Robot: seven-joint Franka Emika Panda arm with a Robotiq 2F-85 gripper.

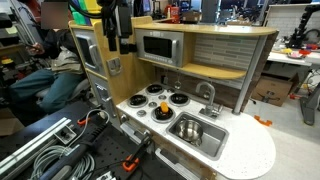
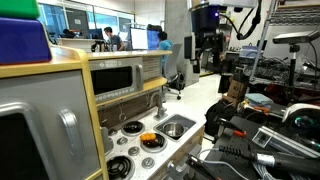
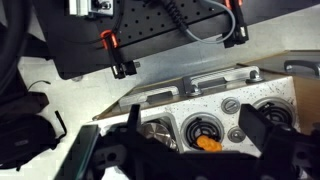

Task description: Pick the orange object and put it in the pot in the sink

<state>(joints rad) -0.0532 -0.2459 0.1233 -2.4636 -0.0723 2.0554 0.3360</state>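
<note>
Jaws spread wide and empty, high above the stove (image 1: 158,100), likely lining up | orange object (image 3: 207,143) seemingly on a burner, well apart from jaws | pot (image 1: 187,128) sits in sink (image 1: 214,136), ready to receive

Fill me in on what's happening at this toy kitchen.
The robot arm's gripper hangs above the toy kitchen with its fingers apart, holding nothing. The orange object sits on the stovetop, on one of the black burners, untouched. The pot stands in the sink. The pick has not happened yet.
</note>
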